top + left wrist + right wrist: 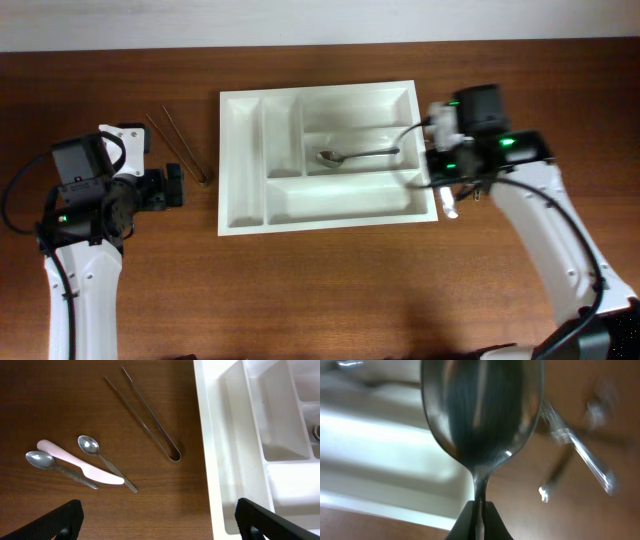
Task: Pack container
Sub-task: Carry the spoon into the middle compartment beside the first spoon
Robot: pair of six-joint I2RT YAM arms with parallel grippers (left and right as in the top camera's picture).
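Observation:
The white cutlery tray (241, 205) lies in the middle of the table. One metal spoon (356, 155) lies in its middle long compartment. My right gripper (479, 521) is shut on the handle of a large metal spoon (480, 410), held bowl outward over the tray's right rim (395, 435). In the overhead view this gripper (446, 188) is at the tray's right edge. My left gripper (160, 525) is open and empty, high over the wood just left of the tray (215, 460); in the overhead view it (176, 187) sits left of the tray.
Metal tongs (150, 417) lie on the wood left of the tray, also in the overhead view (185, 150). Two small spoons (102, 460) (55, 467) and a pink knife (80, 462) lie further left. Blurred clear cutlery (580, 455) lies right of the tray.

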